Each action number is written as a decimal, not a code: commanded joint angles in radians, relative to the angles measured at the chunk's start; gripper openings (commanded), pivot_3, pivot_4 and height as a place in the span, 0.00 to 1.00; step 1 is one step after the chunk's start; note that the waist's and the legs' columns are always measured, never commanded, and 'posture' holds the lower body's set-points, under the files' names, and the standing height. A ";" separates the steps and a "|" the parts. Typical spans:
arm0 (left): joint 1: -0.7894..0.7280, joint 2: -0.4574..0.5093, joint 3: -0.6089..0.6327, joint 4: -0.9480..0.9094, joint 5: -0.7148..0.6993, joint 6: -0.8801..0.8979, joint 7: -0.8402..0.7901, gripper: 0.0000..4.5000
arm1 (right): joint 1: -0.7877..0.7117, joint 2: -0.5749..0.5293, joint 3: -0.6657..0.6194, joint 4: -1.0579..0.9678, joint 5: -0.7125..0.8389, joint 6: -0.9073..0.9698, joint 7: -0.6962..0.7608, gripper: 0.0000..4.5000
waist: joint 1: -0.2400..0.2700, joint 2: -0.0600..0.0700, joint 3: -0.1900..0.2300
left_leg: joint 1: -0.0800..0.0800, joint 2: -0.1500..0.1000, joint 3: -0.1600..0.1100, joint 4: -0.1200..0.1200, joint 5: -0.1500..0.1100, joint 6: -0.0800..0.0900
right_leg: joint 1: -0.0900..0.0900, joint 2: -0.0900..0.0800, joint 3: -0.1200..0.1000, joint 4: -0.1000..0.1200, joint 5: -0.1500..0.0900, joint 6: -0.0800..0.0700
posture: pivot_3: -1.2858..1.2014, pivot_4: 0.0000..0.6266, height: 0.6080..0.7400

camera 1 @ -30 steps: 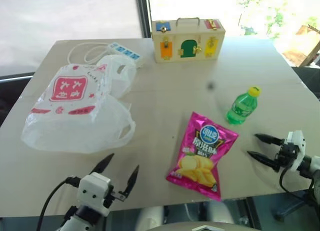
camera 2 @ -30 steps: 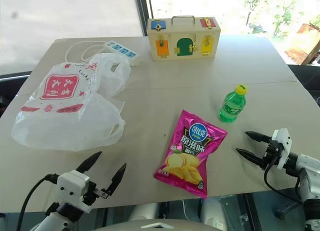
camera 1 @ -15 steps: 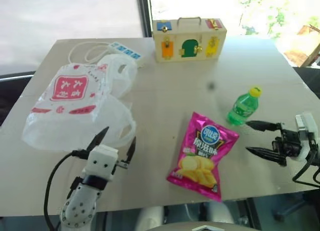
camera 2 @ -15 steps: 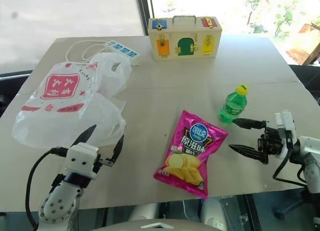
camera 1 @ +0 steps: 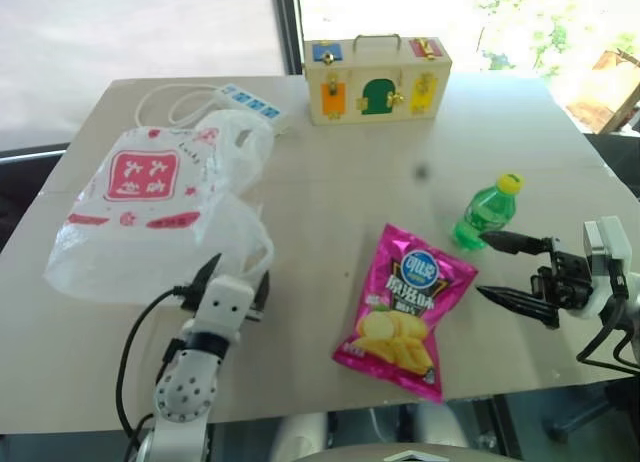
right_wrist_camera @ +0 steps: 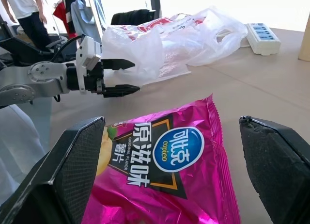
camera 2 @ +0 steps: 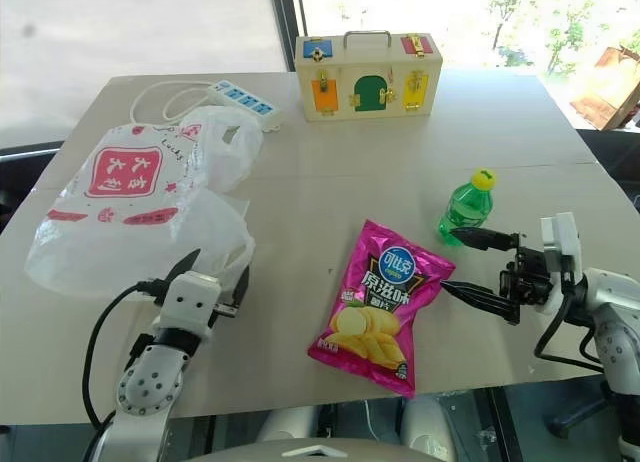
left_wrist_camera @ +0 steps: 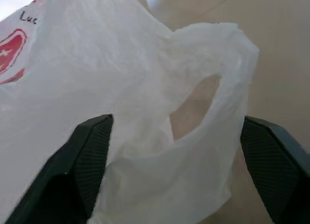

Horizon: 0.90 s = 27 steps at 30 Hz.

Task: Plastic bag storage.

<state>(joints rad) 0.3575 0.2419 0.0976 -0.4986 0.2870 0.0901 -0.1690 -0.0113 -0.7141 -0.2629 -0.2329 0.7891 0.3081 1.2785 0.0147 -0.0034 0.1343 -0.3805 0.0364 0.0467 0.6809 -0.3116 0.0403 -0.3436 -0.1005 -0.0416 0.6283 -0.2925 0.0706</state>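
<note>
The plastic bag (camera 1: 140,182), crinkly translucent white with a red square logo, lies on the left of the table (camera 1: 330,192). My left gripper (camera 1: 238,272) has reached its near edge. In the left wrist view a loop handle and loose plastic (left_wrist_camera: 193,136) sit between the two spread fingers (left_wrist_camera: 87,156), which are not pinching it. My right gripper (camera 1: 482,265) hovers open at the right, pointing left at the magenta chips packet (camera 1: 405,307), with nothing between its fingers.
A green bottle (camera 1: 487,214) stands just beyond the right gripper. A wooden latch box (camera 1: 377,79) and a white power strip (camera 1: 247,100) with its cable sit at the table's far side. A person (right_wrist_camera: 22,10) stands in the background of the right wrist view.
My left gripper has moved forward from the table's front edge onto the bag's near edge. The right gripper has risen and shifted left toward the chips packet.
</note>
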 commanded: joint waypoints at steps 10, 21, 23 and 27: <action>0.020 0.007 0.055 -0.021 -0.077 -0.049 0.003 0.00 | 0.057 -0.021 -0.021 -0.087 0.058 0.212 -0.208 1.00 | 0.000 0.000 0.000 | 0.000 0.000 0.000 0.000 0.000 0.000 | 0.000 -0.001 0.000 0.000 0.000 0.000 | 0.52 0.24 1.00; 0.106 0.002 0.059 -0.078 -0.318 -0.071 -0.123 0.00 | 0.049 -0.026 -0.002 -0.103 0.237 0.631 -0.444 1.00 | -0.001 0.000 0.000 | -0.001 0.000 0.000 0.000 0.000 0.000 | 0.000 -0.003 0.001 0.000 0.000 0.000 | 0.52 0.24 1.00; 0.109 0.001 0.056 -0.079 -0.319 -0.072 -0.120 0.00 | 0.041 -0.016 0.002 -0.098 0.296 0.695 -0.463 1.00 | 0.000 0.000 0.000 | -0.001 0.000 -0.001 0.000 0.000 0.000 | 0.000 -0.003 0.001 0.000 0.000 0.000 | 0.52 0.24 1.00; 0.112 -0.007 0.033 -0.083 -0.307 -0.078 -0.110 0.00 | 0.012 0.030 0.065 -0.087 0.405 0.813 -0.486 1.00 | -0.001 0.000 0.000 | -0.002 0.000 0.000 0.000 -0.003 0.005 | 0.000 -0.003 0.000 -0.001 0.000 0.000 | 0.52 0.24 1.00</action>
<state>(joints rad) 0.4664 0.2377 0.1442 -0.5350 -0.0217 0.0367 -0.2847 0.0200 -0.7036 -0.2200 -0.3141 1.1356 1.0785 0.8068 0.0138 -0.0034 0.1342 -0.3820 0.0364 0.0464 0.6808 -0.3143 0.0450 -0.3440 -0.1037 -0.0416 0.6275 -0.2926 0.0703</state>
